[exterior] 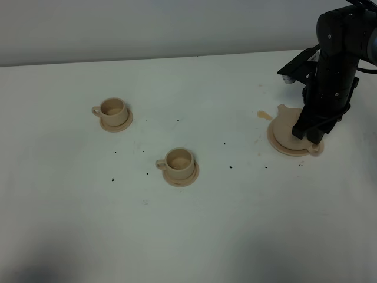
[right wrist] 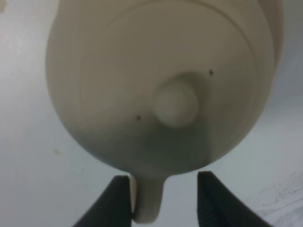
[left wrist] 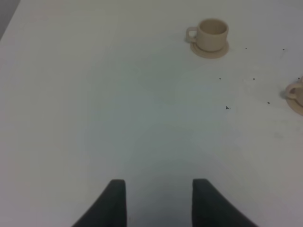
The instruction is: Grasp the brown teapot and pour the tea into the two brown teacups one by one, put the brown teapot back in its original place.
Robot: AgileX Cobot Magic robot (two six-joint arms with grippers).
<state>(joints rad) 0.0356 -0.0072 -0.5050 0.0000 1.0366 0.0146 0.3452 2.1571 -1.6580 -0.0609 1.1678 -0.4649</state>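
Two tools noted. The right tool (right wrist: 163, 182) is down at the teapot (right wrist: 161, 71), fingers (right wrist: 118, 198) apart and straddling the loop handle (right wrist: 147, 201). One finger touches it and the other stands clear, so it is not clamped. The teapot sits upright, lid on, on the wide saucer (exterior: 281, 147) at the right of the counter (exterior: 235, 224). A small tan stain (exterior: 264, 115) lies just beside the spout (exterior: 282, 108). The left tool (left wrist: 159, 187) is released, hovering high over the counter, nothing between its fingers. Two cups on small saucers stand well apart from the teapot: near cup (exterior: 178, 159) mid-counter, far cup (exterior: 112, 108) further left. Dark specks (exterior: 226, 143) are scattered between.
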